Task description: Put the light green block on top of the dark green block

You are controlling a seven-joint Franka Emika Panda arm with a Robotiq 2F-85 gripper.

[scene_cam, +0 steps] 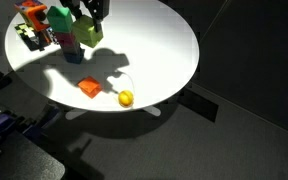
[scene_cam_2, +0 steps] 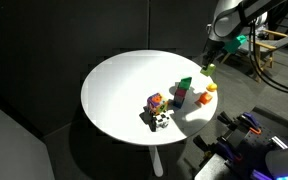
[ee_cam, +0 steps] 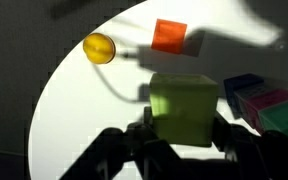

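**Light green block in the grip, tower just beside it**

In an exterior view, my gripper (scene_cam: 90, 14) is closed on the light green block (scene_cam: 91, 32). The block looks clear of the table (scene_cam: 164, 50), with its shadow thrown underneath. The dark green block (scene_cam: 59, 17) tops the tower (scene_cam: 66, 40) just beside the gripper, at about the held block's height. The orange block (scene_cam: 89, 88) and yellow ball (scene_cam: 125, 98) lie well apart from the gripper, out on the open table.

In an exterior view from the opposite side, the gripper (scene_cam_2: 209, 64) and light green block (scene_cam_2: 208, 70) hang near the table's rim (scene_cam_2: 114, 90). The dark green block (scene_cam_2: 185, 84) sits lower and off to one side. The ball (scene_cam_2: 212, 87) and orange block (scene_cam_2: 202, 99) are below the gripper. A heap of blocks (scene_cam_2: 156, 103) sits beside the tower.

In the wrist view, the light green block (ee_cam: 184, 105) fills the centre, with fingers (ee_cam: 149, 140) on two opposite flat faces. The tower (ee_cam: 264, 100) shows at the side edge, and I cannot tell which piece is the top one.

My read is that the block is rigid, light and smooth-sided, so a square pinch on flat faces suits it and a corner pinch could slip. The tower looks narrow and tippy, so a sideways brush could topple it. The space above the tower is open, so I would approach from overhead. The table rim is close, and a dropped block could roll off.
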